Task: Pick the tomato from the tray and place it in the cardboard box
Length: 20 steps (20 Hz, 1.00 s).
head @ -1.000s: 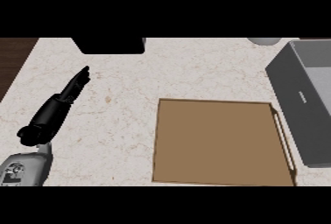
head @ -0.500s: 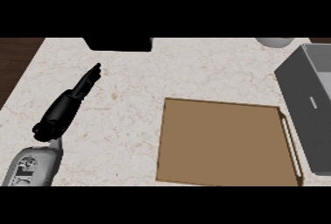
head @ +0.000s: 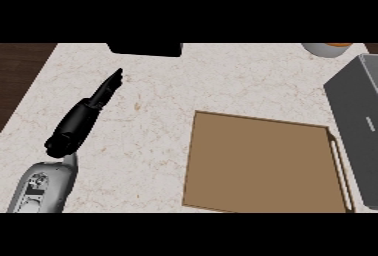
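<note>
Overhead, head view. A pale, speckled stone counter (head: pixel 148 150) fills most of the frame; a strip of dark wooden floor (head: pixel 18 75) shows beyond its edge at the upper left.

(a) The left hand (head: pixel 77 120), black, lies over the counter at the left of the frame, on a grey forearm (head: pixel 40 187) that enters from the lower left corner. Its fingers (head: pixel 108 87) are straight and close together, pointing toward the upper right, and it has hold of nothing.

(b) The cardboard box (head: pixel 262 165), brown and seen from straight above, sits right of centre, well apart from the hand; a pale strip runs along its right side. Its lower edge meets the bottom of the view.

(c) The grey tray (head: pixel 358 125) lies just beside the box at the right. The frame's right edge cuts it off, so only part of it shows.

(d) The tomato cannot be made out; the visible part of the tray does not show it.

(e) A black object (head: pixel 145 48) at the upper middle and a pale round vessel (head: pixel 325 49) at the upper right, with a trace of orange at its top, are both cut off by the upper limit of the view and cannot be identified.
</note>
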{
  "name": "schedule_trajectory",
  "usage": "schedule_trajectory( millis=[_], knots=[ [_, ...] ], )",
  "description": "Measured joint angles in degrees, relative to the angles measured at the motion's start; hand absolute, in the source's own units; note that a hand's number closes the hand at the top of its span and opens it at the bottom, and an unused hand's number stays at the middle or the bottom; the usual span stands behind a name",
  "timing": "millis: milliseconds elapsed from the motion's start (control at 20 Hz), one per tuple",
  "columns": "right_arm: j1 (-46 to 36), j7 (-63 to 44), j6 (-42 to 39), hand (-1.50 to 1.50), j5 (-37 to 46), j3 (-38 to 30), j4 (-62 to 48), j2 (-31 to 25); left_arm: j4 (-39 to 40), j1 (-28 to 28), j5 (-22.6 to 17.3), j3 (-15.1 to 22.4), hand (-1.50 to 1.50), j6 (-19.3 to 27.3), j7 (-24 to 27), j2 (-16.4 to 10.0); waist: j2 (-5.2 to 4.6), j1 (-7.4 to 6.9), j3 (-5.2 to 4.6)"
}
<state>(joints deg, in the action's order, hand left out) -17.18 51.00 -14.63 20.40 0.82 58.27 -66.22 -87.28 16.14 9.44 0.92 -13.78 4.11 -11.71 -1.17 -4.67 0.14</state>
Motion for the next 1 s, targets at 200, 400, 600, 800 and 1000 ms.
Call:
schedule_trajectory(
  millis=[200,400,600,800,1000],
  knots=[
    [-4.5,1.7,1.7,-1.5,7.4,5.1,-7.6,0.9,0.3,0.2,-0.4,-0.3,0.0,-0.6,0.2,-0.2,-0.11,-0.18,0.04],
    [-7.9,5.0,2.0,-1.5,11.8,9.4,-13.2,0.8,0.7,-0.5,-0.3,-0.6,0.0,-0.7,1.4,-0.4,-0.17,-0.15,0.08],
    [-10.2,7.4,2.3,-1.5,11.5,11.7,-15.8,2.3,0.0,-0.5,-0.1,-0.2,0.0,-0.3,0.7,0.1,-0.08,0.04,0.14],
    [-11.3,8.1,0.4,-1.5,3.3,10.0,-16.7,6.3,0.3,-0.8,-0.5,-0.8,0.0,-0.5,0.9,-0.2,0.07,0.64,0.19],
    [-11.6,4.9,-4.6,-1.5,-7.5,7.2,-19.1,11.3,0.1,-0.9,-0.5,-1.0,0.0,-0.4,0.7,-0.3,0.12,0.87,0.25]
  ],
)
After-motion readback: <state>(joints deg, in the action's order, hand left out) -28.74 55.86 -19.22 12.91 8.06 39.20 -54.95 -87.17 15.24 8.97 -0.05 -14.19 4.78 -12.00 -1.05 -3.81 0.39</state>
